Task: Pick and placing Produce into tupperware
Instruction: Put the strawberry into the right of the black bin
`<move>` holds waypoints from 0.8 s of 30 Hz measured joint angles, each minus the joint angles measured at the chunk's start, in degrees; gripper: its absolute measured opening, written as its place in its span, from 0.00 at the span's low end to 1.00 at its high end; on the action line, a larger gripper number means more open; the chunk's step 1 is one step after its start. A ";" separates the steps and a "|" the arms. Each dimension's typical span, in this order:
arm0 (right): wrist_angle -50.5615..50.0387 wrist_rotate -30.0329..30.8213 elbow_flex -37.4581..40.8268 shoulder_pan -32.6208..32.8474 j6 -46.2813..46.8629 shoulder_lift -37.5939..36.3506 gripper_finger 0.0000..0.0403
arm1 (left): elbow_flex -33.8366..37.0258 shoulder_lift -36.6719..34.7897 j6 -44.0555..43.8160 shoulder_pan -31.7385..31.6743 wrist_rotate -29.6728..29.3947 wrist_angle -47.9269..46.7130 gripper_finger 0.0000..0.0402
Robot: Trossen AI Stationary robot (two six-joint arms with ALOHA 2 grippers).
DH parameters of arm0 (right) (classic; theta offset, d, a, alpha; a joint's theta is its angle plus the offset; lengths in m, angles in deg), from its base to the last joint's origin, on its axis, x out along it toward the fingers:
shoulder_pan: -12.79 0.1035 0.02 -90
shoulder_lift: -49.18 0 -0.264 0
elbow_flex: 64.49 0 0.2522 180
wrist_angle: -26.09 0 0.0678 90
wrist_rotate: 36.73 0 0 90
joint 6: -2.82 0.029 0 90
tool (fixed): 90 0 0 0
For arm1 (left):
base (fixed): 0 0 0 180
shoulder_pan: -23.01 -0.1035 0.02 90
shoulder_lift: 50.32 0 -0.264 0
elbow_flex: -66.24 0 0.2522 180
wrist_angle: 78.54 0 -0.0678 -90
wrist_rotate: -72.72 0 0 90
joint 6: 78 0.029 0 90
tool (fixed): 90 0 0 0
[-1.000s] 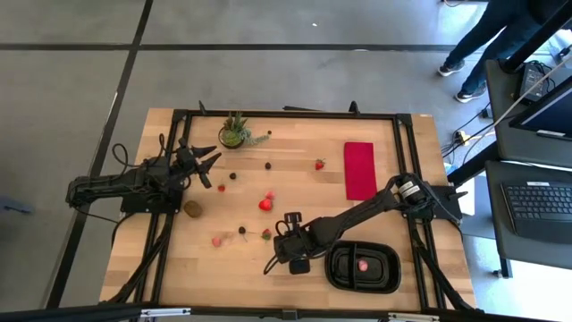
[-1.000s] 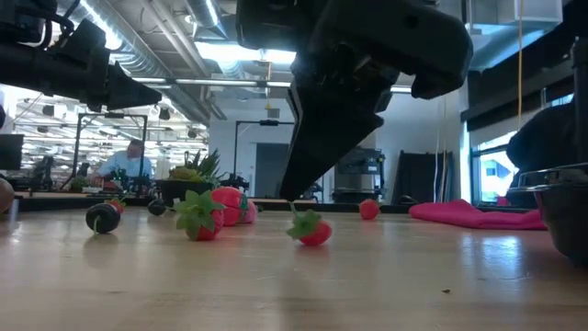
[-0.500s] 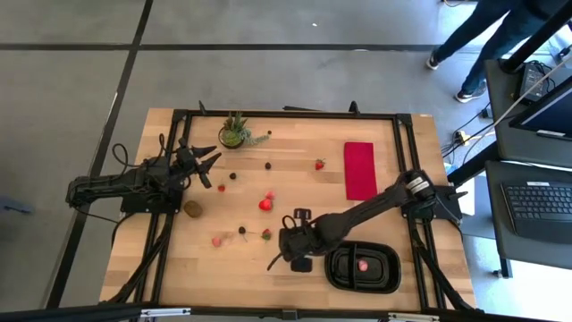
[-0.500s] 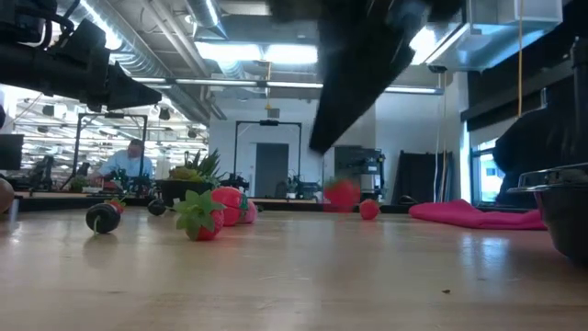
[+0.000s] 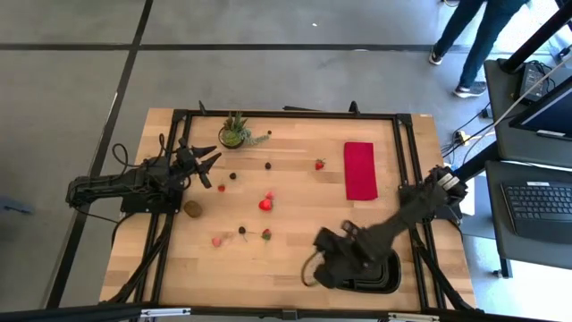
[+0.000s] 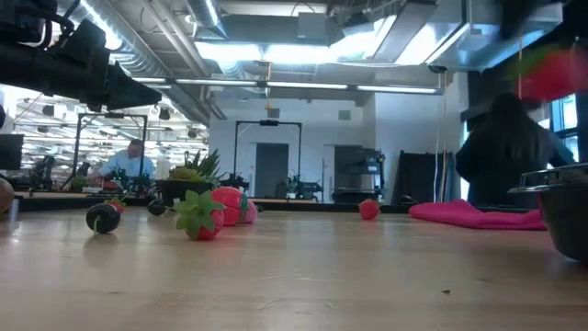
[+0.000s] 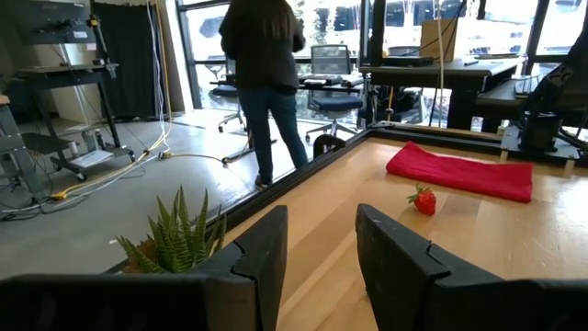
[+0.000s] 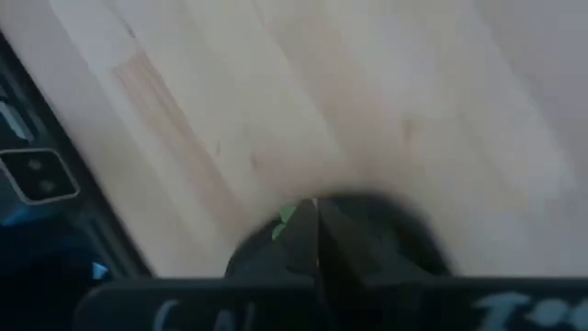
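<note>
Most fruit not yet packed: strawberries [image 5: 265, 204], a kiwi [image 5: 192, 209] and dark berries [image 5: 233, 176] lie scattered well off to the side of my right gripper [image 5: 323, 266]. That gripper is clamped on a green-topped strawberry [image 6: 548, 74], raised off the wood, just beside the black tray [image 5: 386, 279]; arm stretched in from the right edge. Tray contents hidden under my arm. My left gripper [image 7: 317, 241] waits part-open and empty near the plant [image 5: 234, 131].

Red strawberry [image 5: 265, 204], red cloth [image 5: 359, 170], black tupperware [image 5: 388, 277], green plant [image 5: 235, 131].
</note>
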 joint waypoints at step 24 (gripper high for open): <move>-15.33 -4.46 4.91 18.84 56.43 0.13 0.02 | -0.02 -0.02 -0.04 0.00 0.00 -0.11 0.31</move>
